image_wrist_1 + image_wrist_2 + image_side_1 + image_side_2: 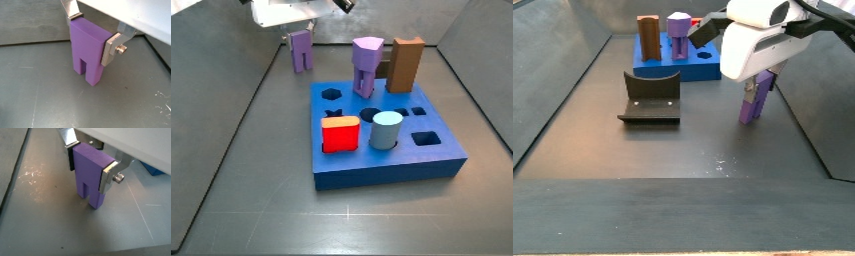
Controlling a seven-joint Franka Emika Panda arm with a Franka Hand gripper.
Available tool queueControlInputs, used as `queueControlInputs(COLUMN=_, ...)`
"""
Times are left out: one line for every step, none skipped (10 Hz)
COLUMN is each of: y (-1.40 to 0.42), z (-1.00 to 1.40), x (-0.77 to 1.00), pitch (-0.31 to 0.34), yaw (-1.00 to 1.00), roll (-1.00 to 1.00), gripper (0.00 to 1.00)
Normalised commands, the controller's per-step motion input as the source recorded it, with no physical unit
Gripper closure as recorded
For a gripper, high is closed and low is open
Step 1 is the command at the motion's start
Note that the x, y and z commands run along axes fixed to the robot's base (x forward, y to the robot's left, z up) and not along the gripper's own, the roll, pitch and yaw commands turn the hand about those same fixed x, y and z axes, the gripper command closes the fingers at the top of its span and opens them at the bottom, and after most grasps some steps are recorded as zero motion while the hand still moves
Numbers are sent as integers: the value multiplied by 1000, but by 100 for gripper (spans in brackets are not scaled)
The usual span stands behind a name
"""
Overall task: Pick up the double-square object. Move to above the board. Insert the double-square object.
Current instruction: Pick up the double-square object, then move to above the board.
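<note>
Double-square object: light-purple block, upright, clamped between the gripper fingers near its top; a groove runs up its lower half in both wrist views. In a side view it sits off the board, near the floor's far-left corner. Touching the floor or just above it: cannot tell.
Gripper: at the block's top, silver finger plates pressed on opposite faces, closed on the block. In a side view the white gripper body is directly above the block.
Board: blue square slab on the floor, apart from the held block; shaped holes in its top.
Pegs on board: taller purple peg and brown block along the far edge; red block and pale blue cylinder nearer the front edge.
Fixture: dark L-shaped bracket on the floor, between board and the near edge in that view, beside the held block but clear of it.
Floor: dark grey, light scratches, walls around it.
</note>
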Motion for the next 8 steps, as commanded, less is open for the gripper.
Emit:
queueControlInputs(y=0, z=0, x=0, pitch=0, yaw=0, roll=0, gripper=100)
queueControlInputs(y=0, z=0, x=0, pitch=0, yaw=0, roll=0, gripper=100)
queueControlInputs(y=69, z=1000, x=-276, pitch=129, yaw=220, roll=-148, gripper=100)
queueControlInputs(y=76, z=1000, x=-297, pitch=129, yaw=107, roll=-132, gripper=100)
queueControlInputs(y=71, z=1000, x=-288, pitch=73, yaw=54, roll=-114, gripper=100)
queueControlInputs(y=66, z=1000, x=-273, pitch=18, yaw=18, roll=-91, gripper=100)
queueControlInputs(y=66, z=1000, x=-261, pitch=3, yaw=-2, roll=-77, gripper=100)
queueControlInputs(y=64, z=1000, x=-255, pitch=5, yaw=-10, roll=-69, gripper=100)
